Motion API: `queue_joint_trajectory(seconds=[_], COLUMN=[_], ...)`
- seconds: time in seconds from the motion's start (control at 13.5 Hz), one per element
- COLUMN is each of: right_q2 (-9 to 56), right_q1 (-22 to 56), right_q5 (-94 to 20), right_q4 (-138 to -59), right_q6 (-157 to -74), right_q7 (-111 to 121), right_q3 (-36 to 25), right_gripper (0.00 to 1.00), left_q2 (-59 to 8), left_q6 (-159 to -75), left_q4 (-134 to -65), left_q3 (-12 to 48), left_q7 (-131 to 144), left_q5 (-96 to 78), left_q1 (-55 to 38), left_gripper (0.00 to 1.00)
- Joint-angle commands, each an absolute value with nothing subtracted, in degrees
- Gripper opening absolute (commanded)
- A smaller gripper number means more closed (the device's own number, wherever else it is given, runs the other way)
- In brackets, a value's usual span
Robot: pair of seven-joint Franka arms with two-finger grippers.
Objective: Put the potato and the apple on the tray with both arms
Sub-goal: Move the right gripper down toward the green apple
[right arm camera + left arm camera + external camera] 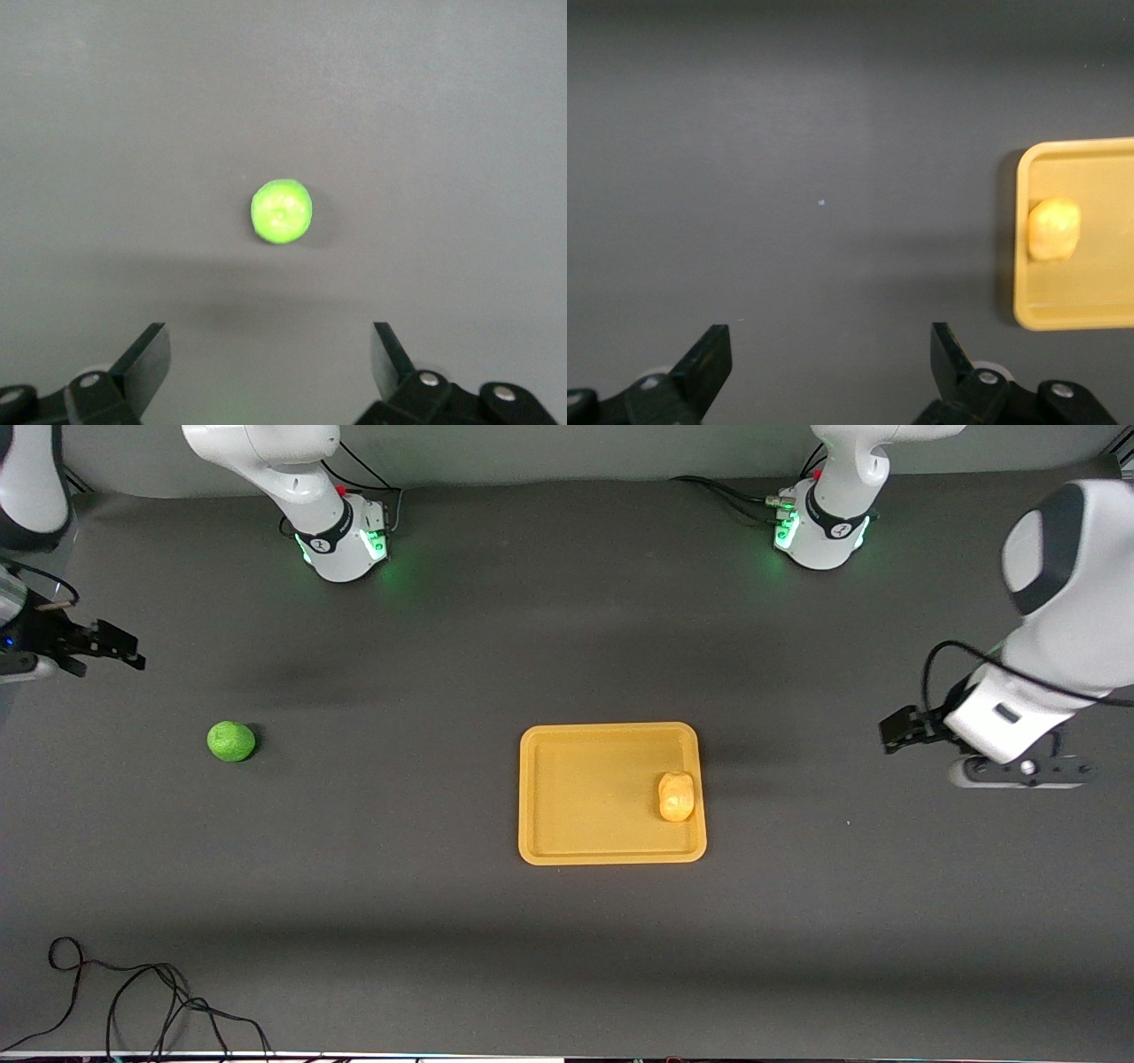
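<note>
The yellow-orange tray [576, 797] lies flat in the middle of the table. On it, against the rim at the left arm's end, rests the lumpy potato [676, 795], also seen in the left wrist view [1053, 228] on the tray [1099, 292]. The green apple [231, 741] sits alone on the dark mat toward the right arm's end of the table. My right gripper [131, 650] hangs open over the mat beside the apple [282, 212], its jaws [270, 341] empty. My left gripper [889, 734] hangs open and empty [831, 341] over bare mat beside the tray.
A dark grey mat [443, 646] covers the table. Both arm bases [345, 540] [819, 531] stand along its farthest edge from the front camera. Loose black cable [142, 1001] lies at the nearest corner toward the right arm's end.
</note>
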State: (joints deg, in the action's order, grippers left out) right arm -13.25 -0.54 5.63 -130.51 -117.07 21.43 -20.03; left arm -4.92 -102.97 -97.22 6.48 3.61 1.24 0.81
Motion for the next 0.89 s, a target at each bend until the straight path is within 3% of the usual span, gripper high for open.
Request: queue_joint_trajectory(seconds=[0.0,0.44,0.81], right_q2=[-8.7,3.0,10.2], right_q1=[0.2,1.0,4.7], right_q5=[6.9,4.8,-1.4], right_q4=[-135.4,-139.7,-139.7], right_q6=[-127.6,-144.2,-150.8], right_q7=[21.9,21.8,21.7], right_q3=[-21.9,-22.8,-22.3], right_gripper=[1.00,1.00,1.00], left_q2=[1.1,0.7,-6.3], left_q6=[-99.2,-97.4,-92.7], left_q4=[-99.6,-98.3,-88.7], left_q3=[7.0,7.0,6.9], left_q7=[-1.0,-1.1,-1.1], left_q5=[0.9,1.0,1.9], left_q1=[3.7,3.7,4.1], left_gripper=[1.00,1.00,1.00])
